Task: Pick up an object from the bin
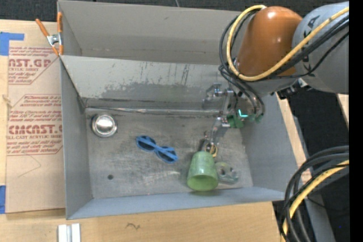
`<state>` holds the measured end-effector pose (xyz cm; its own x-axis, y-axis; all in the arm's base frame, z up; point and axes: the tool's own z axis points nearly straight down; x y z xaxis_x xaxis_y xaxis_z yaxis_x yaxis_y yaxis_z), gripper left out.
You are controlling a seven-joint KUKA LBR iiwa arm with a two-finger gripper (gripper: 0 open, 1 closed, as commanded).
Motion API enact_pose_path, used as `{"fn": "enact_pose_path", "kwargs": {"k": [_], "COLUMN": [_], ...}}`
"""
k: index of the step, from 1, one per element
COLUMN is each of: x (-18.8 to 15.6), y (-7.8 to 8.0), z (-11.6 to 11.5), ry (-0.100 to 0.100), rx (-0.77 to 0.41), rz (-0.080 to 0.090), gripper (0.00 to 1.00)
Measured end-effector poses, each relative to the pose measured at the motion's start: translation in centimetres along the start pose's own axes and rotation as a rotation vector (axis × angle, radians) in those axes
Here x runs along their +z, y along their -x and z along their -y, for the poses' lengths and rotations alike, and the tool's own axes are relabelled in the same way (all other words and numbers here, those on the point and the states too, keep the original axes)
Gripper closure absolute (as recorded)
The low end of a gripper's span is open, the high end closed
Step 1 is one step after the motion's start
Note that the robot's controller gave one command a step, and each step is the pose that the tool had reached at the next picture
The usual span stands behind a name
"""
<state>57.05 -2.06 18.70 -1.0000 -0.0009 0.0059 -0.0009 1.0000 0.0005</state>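
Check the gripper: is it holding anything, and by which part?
Cannot tell. The gripper sits right at the upper edge of the green cup at the lower right of the bin, but a hold on it can't be confirmed.

Robotics lab: industrial arm [326,48], orange wrist cover [269,37], looped yellow cables [266,73], reaching into a scuffed grey metal bin [142,25] on a wooden bench [170,225].
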Motion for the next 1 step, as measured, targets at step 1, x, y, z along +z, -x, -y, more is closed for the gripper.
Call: {"fn": "enact_pose_path", "kwargs": {"k": [1], "x": [10.91], "y": [-7.17], "z": [2.93], "ry": [-0.003], "rx": [-0.331], "rz": [0.045], "gripper": [0.00]}}
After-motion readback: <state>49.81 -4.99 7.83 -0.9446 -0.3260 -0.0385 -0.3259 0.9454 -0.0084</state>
